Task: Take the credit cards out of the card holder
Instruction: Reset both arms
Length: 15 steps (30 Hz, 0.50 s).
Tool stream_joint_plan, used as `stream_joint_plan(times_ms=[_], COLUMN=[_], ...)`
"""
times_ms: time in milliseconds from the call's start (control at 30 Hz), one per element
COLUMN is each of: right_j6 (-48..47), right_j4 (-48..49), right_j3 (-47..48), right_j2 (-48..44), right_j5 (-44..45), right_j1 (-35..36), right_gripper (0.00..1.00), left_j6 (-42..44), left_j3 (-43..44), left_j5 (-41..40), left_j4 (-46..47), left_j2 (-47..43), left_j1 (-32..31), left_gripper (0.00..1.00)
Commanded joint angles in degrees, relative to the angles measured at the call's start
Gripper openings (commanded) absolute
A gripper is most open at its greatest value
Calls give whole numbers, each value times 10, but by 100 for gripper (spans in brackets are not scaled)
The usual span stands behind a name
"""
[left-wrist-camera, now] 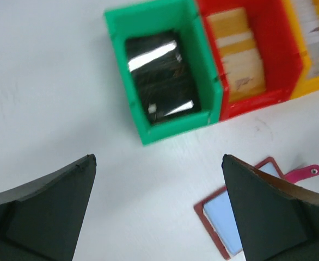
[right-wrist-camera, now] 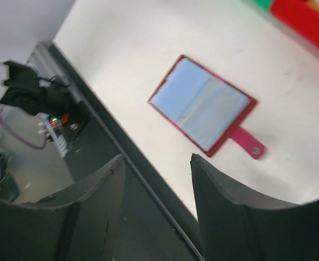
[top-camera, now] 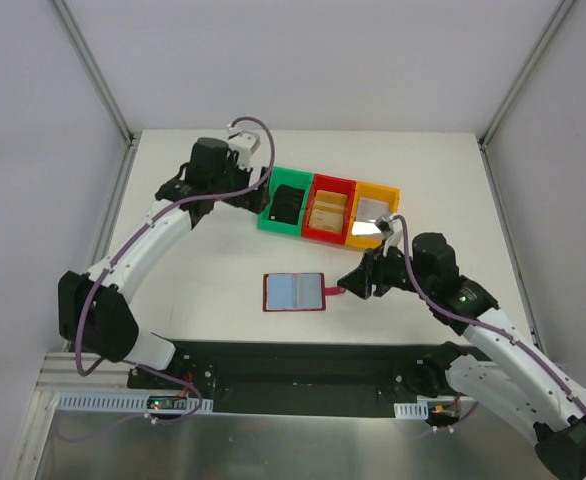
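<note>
The red card holder (top-camera: pixel 293 292) lies open and flat on the white table, blue-grey pockets up, its red tab (top-camera: pixel 335 291) pointing right. No card shows in its pockets. Black cards (top-camera: pixel 289 205) lie in the green bin, tan-gold cards (top-camera: pixel 329 208) in the red bin, silvery grey cards (top-camera: pixel 373 210) in the orange bin. My left gripper (left-wrist-camera: pixel 158 159) is open and empty, hovering near the green bin's left wall. My right gripper (right-wrist-camera: pixel 157 157) is open and empty, just right of the tab (right-wrist-camera: pixel 249 145). The holder also shows in the right wrist view (right-wrist-camera: pixel 203 103).
The green bin (top-camera: pixel 270 222), red bin (top-camera: pixel 318 232) and orange bin (top-camera: pixel 378 190) stand side by side behind the holder. The table's dark front rail (top-camera: pixel 303 360) runs below the holder. White walls and metal posts enclose the table.
</note>
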Motion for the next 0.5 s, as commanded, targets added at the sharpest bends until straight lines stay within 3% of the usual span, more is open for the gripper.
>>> stream_joint_plan(times_ms=[0,133,233,333,400,467], right_j6=[-30,-36,-41,-38,-34,-36], right_j4=[-82,-112,-138,-154,-160,-159], right_j3=[36,40,55,64,68,71], right_j2=[-34,-49,-37,-31,-33,-36], right_j5=[183,291,339,356,361,356], right_j1=[-7,-8,-14,-20,-24,-23], right_gripper=[55,58,59,59,59,59], left_j6=[-220,-333,-355,-363,-363,-367], left_j3=[-129,-224,-269,-292,-291,-276], left_j5=[-147,-56,-86,-167,-235,-244], left_j4=[-7,9,1,-35,-64,-92], left_j2=[-119,-180,-234,-282,-296,-294], left_j1=[30,77,92,98,98,99], left_gripper=[99,99,99,99,99,99])
